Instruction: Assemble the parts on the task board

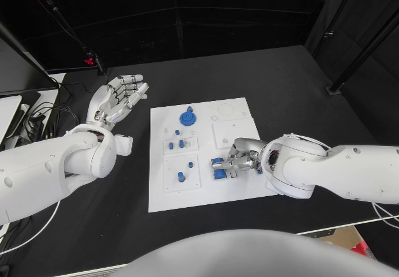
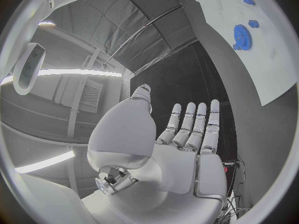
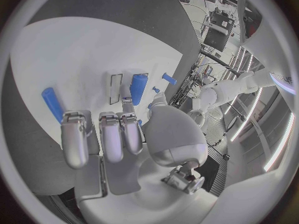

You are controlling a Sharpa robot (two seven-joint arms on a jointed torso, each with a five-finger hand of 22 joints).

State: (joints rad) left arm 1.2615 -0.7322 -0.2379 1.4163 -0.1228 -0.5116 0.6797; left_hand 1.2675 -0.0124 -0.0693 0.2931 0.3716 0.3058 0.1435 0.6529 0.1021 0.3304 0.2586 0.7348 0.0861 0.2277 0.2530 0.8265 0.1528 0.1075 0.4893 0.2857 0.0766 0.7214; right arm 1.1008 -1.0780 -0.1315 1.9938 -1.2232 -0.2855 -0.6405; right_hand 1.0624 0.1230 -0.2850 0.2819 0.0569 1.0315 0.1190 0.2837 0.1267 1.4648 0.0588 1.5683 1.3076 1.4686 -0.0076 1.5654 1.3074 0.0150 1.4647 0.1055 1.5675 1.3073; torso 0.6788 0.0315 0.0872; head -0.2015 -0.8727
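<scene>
The white task board (image 1: pixel 199 190) lies mid-table. A blue gear (image 1: pixel 188 118) sits near its far edge, and small blue pegs (image 1: pixel 177 142) stand in the plates nearer me. My right hand (image 1: pixel 239 158) is down on the board's right side with its fingers curled onto it. A blue cylinder (image 3: pixel 138 88) pokes out between its thumb and nearest finger, and a second blue piece (image 3: pixel 52 103) shows beside the outermost finger. Whether the cylinder is gripped is hidden. My left hand (image 1: pixel 123 95) hovers off the board's far left corner, flat, fingers apart, holding nothing (image 2: pixel 187 134).
The black table (image 1: pixel 274 75) surrounds the board. Cables (image 1: pixel 37 115) lie at the table's left edge beside my left arm. A black stand pole (image 1: pixel 353 55) rises at the far right.
</scene>
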